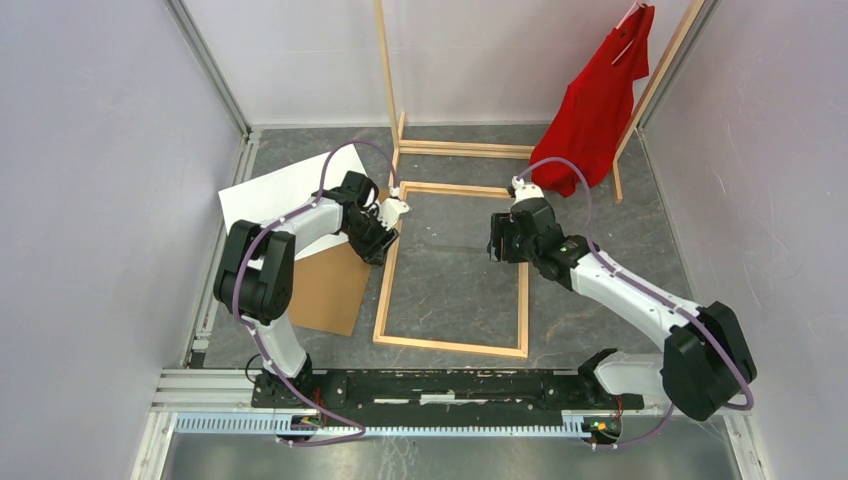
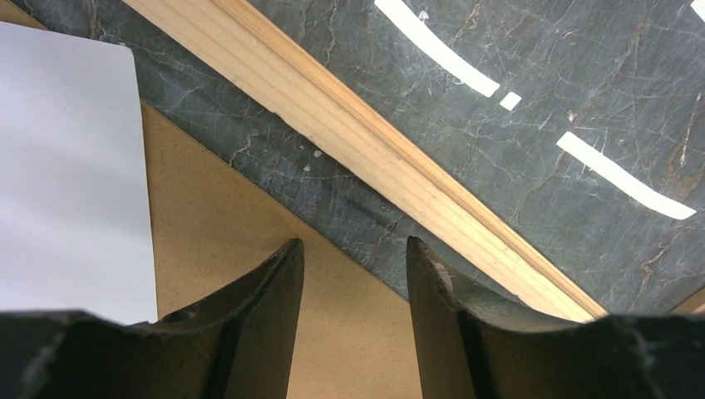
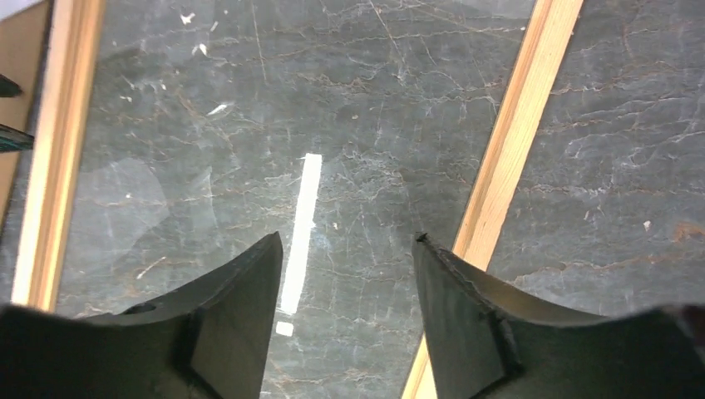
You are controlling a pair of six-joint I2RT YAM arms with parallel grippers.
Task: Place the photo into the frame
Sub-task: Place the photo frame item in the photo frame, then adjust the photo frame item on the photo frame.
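Lying white side up at the far left of the dark worktop [image 1: 640,220], the photo [image 1: 272,195] overlaps the far end of a brown backing board [image 1: 335,290] and sits wholly outside the frame [image 1: 450,346]; the left pincer [image 2: 355,249] hangs over the board's edge, just beside the frame's left rail, jaws spread with nothing between them. The frame lies flat mid-worktop; the right pincer [image 3: 349,245] hovers over its inside, close to the right rail, jaws likewise spread and empty; at the far right a red shirt [image 1: 600,110] hangs on a wooden rack [image 1: 388,80].
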